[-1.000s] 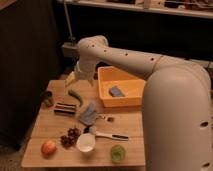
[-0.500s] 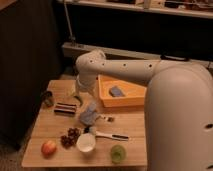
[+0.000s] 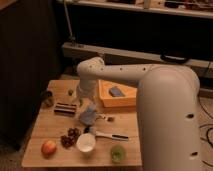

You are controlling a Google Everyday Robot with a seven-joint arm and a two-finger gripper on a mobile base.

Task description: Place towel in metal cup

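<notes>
The towel [image 3: 88, 115], a small pale blue-grey cloth, lies crumpled near the middle of the wooden table [image 3: 47, 127]. The metal cup [image 3: 47, 98], small and dark, stands at the table's left edge. My gripper [image 3: 83, 103] hangs from the white arm well above the towel's back-left edge, to the right of a dark striped block [image 3: 65, 108]. It is open and holds nothing; the cup is well to its left.
A yellow tub [image 3: 120, 100] holding a dark item sits back right. Along the front are an apple [image 3: 48, 147], grapes [image 3: 70, 138], a white cup [image 3: 86, 142], a green cup [image 3: 117, 153] and a utensil [image 3: 111, 135]. A small green thing [image 3: 70, 92] lies behind the block.
The arm has swung down and forward from over the table's back edge, so the gripper now sits lower, but still well above the towel. No object has moved.
</notes>
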